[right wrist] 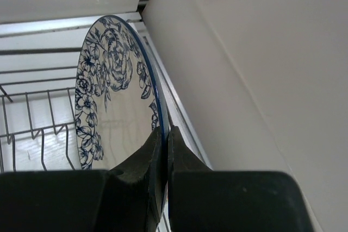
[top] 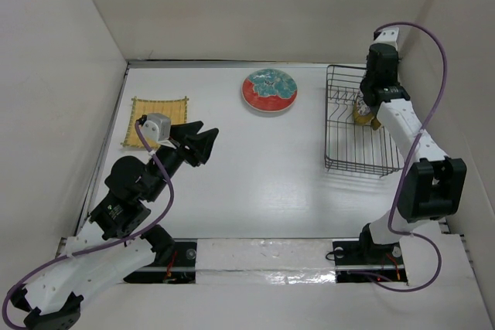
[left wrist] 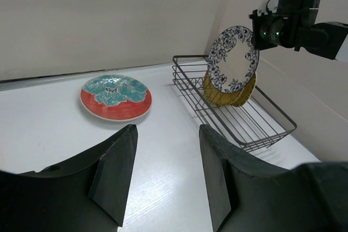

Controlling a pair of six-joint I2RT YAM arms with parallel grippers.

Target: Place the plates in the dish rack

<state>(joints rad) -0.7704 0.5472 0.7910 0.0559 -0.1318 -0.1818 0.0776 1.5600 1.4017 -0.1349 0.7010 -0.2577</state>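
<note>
My left gripper (top: 206, 136) hangs at 9 o'clock, jaws apart and empty. My right gripper (right wrist: 165, 134) pinches the blue plate (right wrist: 111, 96) by its rim, upright over the rack (top: 340, 161) at 2 o'clock, with yellow ware (left wrist: 213, 94) already slotted behind it. I judge one plate remains: the red plate (top: 269, 91) at 12.

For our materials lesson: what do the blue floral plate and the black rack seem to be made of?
Blue floral plate: probably glazed ceramic, given its glossy, reflective white face. Rack: probably dark-coated metal wire, given its thin stiff bars.
</note>
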